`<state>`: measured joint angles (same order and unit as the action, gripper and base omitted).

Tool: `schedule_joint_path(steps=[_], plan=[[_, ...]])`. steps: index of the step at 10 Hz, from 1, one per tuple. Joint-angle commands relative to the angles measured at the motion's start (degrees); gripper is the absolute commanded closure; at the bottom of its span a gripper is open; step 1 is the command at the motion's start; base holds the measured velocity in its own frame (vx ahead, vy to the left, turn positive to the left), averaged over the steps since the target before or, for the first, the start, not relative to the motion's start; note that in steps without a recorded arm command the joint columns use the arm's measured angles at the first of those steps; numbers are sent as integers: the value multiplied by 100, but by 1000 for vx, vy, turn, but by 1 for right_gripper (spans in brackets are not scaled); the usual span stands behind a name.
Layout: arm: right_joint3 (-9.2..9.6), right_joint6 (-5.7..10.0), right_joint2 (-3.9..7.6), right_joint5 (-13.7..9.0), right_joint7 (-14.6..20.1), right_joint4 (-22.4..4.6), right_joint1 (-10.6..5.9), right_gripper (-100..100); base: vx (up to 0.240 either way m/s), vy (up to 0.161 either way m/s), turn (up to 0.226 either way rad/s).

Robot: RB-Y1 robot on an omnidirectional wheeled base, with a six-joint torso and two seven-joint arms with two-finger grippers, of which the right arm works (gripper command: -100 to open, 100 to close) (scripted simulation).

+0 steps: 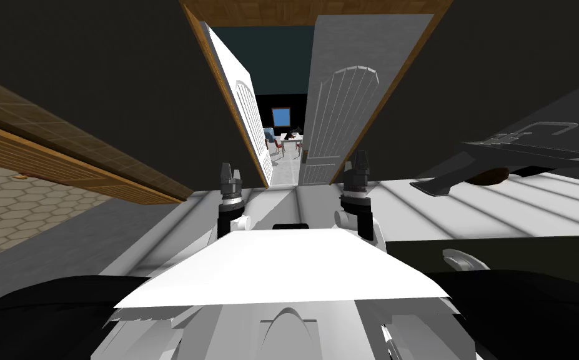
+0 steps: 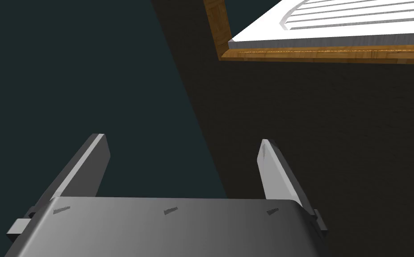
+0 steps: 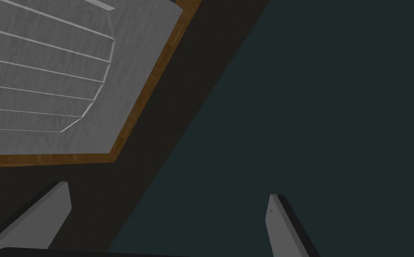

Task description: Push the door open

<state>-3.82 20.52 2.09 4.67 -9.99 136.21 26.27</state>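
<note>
Fingers spread on left gripper [image 2: 181,140], right gripper [image 3: 168,189]; both upright before door [image 1: 338,112].

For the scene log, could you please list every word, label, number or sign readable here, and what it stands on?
None: no readable text anywhere.
The left door leaf, right door leaf, wooden frame, left gripper and right gripper are plain.
The blue panel in the far room is too small to tell.

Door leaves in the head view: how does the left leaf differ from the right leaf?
The left leaf is bright white; the right leaf looks grey. The left leaf stands nearly edge-on to me; the right leaf shows its broad face. Both have an arched slatted panel.
</note>
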Motion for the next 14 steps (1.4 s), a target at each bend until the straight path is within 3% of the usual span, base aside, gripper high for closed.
schedule_joint_path(steps=[1,3,14], plan=[[8,18,62,-52,49,-186,-72,-100,11,86,29],[17,35,124,-104,98,-371,-143,-100,125,-31,35],[105,223,760,-652,618,-2248,-900,-100,105,1,51]])
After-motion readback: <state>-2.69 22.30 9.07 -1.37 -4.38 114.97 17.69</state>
